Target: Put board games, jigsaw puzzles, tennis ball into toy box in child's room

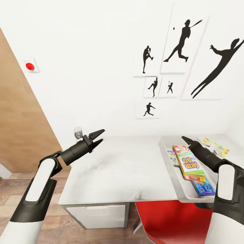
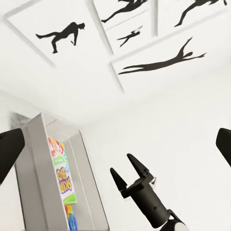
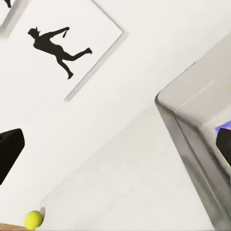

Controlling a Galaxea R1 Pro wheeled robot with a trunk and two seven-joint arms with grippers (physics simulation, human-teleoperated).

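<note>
- The left tool is held above the left part of the table, its two dark fingers spread apart and nothing between them.
- The right tool is seen over the far part of the toy box; whether it is released or clenched cannot be told from the head view. In the left wrist view it appears with its fingers parted and empty.
- The toy box is placed on the right part of the table, and three board games are lying inside it: the "Skip-Bo" box on top, a green-edged box beside it, and a blue box partly under it.
- Jigsaw puzzles are seen in the far right part of the toy box.
- The tennis ball is seen in the right wrist view, at the table's far edge, well apart from the toy box.
- Framed silhouette pictures are hung on the white wall behind the table.
</note>
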